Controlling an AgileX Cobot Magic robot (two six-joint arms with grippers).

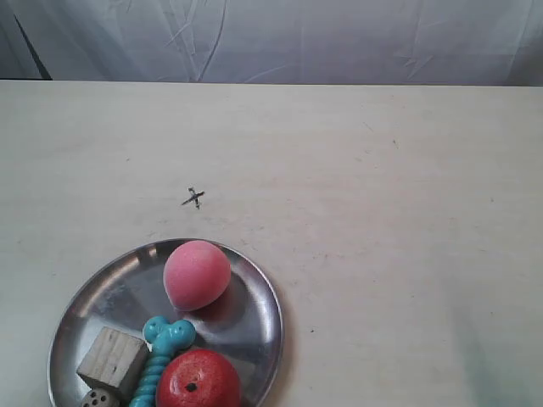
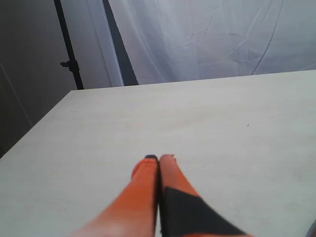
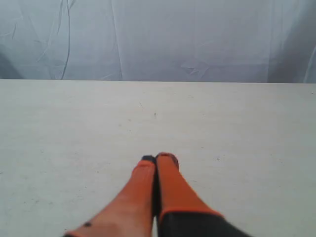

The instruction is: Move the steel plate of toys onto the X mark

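The steel plate [image 1: 250, 292] lies at the exterior view's lower left, partly cut off by the bottom edge. It holds a pink ball [image 1: 197, 274], a red apple-like ball [image 1: 198, 380], a turquoise ridged bone [image 1: 161, 352], a pale wooden cube [image 1: 113, 362] and a small die [image 1: 100, 398]. The X mark [image 1: 193, 198] sits on bare table a short way beyond the plate's far rim. Neither arm shows in the exterior view. My left gripper [image 2: 159, 158] is shut with nothing in it, over bare table. My right gripper [image 3: 158, 158] is likewise shut and holds nothing.
A pale table [image 1: 382, 212] runs back to a white draped curtain [image 1: 297, 38]. In the left wrist view the table's corner edge [image 2: 54, 106] falls away beside a dark stand pole [image 2: 66, 44].
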